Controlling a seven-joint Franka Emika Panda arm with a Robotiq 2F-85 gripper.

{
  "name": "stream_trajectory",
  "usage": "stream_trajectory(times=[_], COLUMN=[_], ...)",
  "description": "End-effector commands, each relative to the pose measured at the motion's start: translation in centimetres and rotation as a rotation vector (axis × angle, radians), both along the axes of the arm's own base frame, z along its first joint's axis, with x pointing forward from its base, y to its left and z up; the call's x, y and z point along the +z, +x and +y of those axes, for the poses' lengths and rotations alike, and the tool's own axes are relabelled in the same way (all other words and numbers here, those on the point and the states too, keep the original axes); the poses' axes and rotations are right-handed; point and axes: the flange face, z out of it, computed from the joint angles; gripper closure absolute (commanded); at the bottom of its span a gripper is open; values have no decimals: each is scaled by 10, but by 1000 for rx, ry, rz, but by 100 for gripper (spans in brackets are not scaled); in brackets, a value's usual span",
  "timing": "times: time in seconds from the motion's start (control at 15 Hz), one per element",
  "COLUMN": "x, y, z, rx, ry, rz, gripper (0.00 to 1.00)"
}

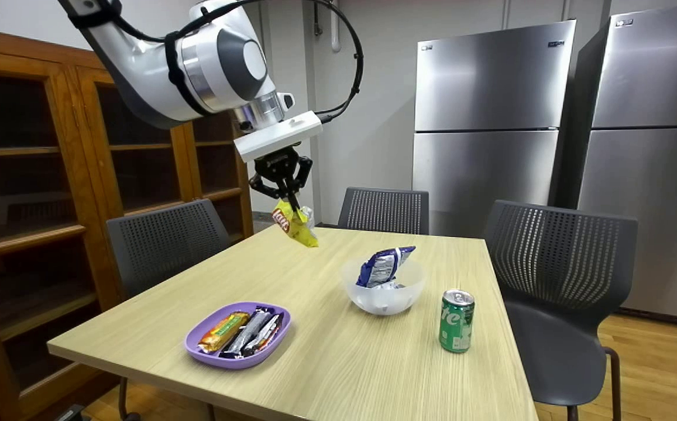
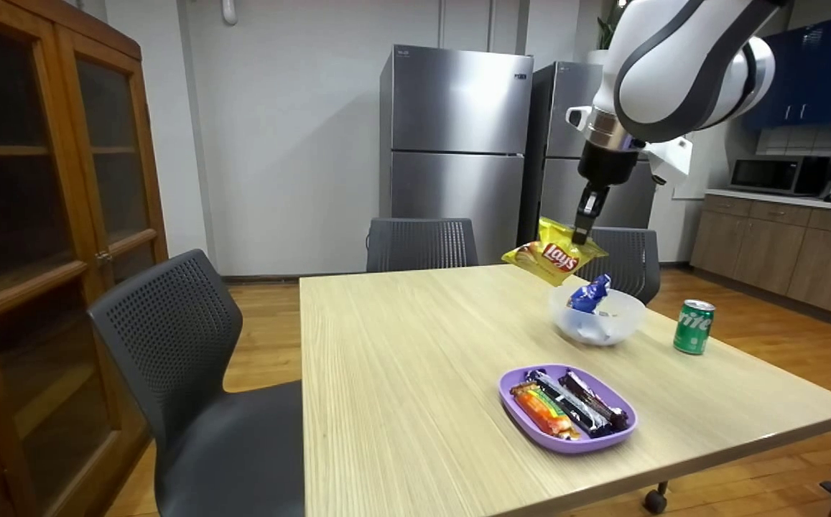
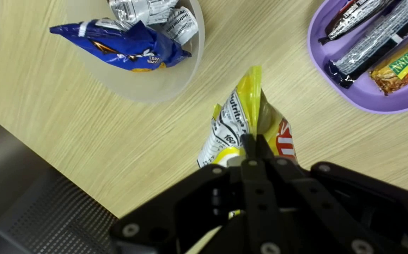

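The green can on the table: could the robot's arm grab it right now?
Probably not right away: the gripper is shut on the yellow chip bag, so it would likely have to let go first. The green can stands upright with nothing over it, so the way down looks free.

On the table (image 2: 401, 373), an upright Sprite can (image 1: 457, 321) stands well apart from a purple tray (image 1: 236, 363), in which three wrapped snack bars (image 1: 250, 330) lie side by side, one of them a Nature Valley bar (image 3: 405, 64). Around the table are dark grey chairs (image 1: 560, 257) with perforated backs. Behind are two steel refrigerators (image 1: 487, 88), and at the left of both exterior views stands a wooden cabinet (image 2: 76, 187) with glass doors.
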Motion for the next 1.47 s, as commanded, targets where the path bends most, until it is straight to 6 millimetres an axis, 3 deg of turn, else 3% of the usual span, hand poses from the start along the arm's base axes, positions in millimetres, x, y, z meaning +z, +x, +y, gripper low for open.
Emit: stream_trajectory(times=[0.0, 0.73, 1.0, 1.4], x=[16, 23, 16, 0], y=[-23, -78, -80, -69], z=[-19, -82, -98, -116], rx=[-64, -221, -279, -345], ry=[1, -42, -20, 8], rz=[10, 124, 144, 148], gripper=[100, 100, 100, 100])
